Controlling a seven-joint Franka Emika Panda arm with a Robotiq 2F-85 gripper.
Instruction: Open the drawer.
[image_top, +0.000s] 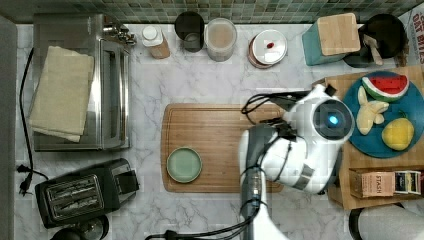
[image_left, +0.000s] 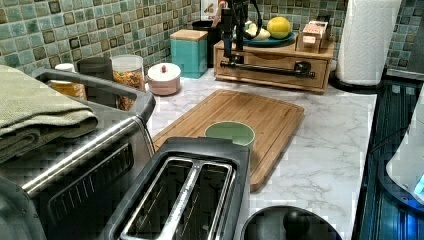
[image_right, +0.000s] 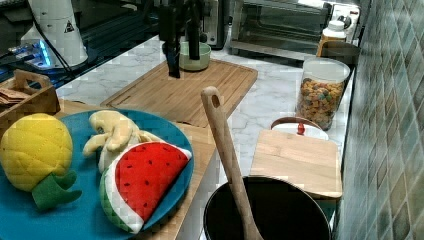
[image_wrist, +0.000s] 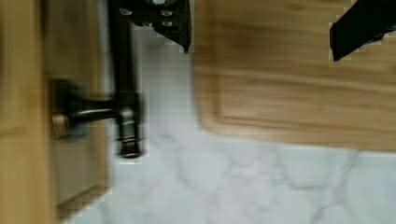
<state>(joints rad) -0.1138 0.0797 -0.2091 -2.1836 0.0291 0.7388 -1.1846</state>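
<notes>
The drawer (image_left: 272, 59) is the light-wood front of the low cabinet at the back of the left view, and it sits flush with the cabinet. Its long black bar handle (image_left: 270, 69) runs across the front on two dark posts. My gripper (image_left: 233, 52) hangs over the left view's left end of the handle, open with nothing between its fingers. In the wrist view the handle (image_wrist: 123, 79) and one post lie just outside one finger (image_wrist: 175, 23), and the gap of the gripper (image_wrist: 260, 51) is over the cutting board's corner. The right view has the gripper (image_right: 183, 62) above the board.
A bamboo cutting board (image_top: 215, 135) with a green bowl (image_top: 184, 164) lies in front of the cabinet. The cabinet top (image_top: 350, 165) carries a blue fruit plate (image_top: 395, 145) and a tea box (image_top: 385, 183). A paper towel roll (image_left: 367, 40) stands beside it. A toaster (image_top: 82, 192) and toaster oven (image_top: 80, 82) are far off.
</notes>
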